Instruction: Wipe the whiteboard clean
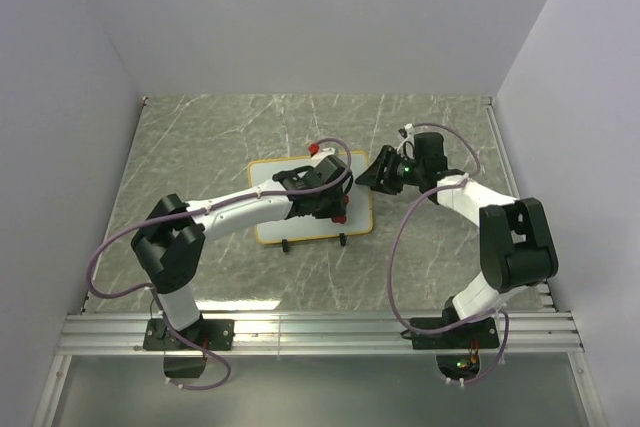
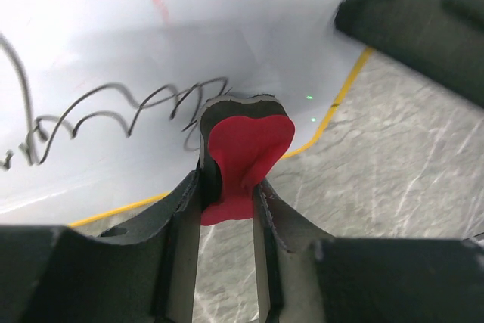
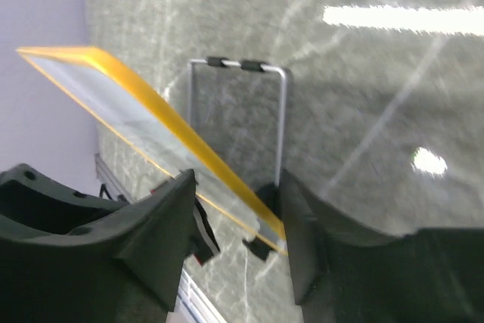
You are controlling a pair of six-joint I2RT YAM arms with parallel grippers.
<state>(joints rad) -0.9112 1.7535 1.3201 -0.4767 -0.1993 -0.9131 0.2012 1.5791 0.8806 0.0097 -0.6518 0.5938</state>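
L hand clenched on the red eraser, whose pad end pokes past the fingertips & sits low on the board, near its yellow edge, just right of the black scribble. R hand is released: jaws apart, straddling the board's rt edge w/o pinching it, as far as the wrist view shows. Board sits mid-counter, tilted up on a wire stand, btwn the two arms. Step in hand, I'd say, is the wipe. The scribble looks whole, so little is done yet. To do it well: pad flat & pressed, sweep along the whole line in overlapping passes, light enough not to shove the board. W/ R hand loose the board may slide or tip, so pinch the edge first.
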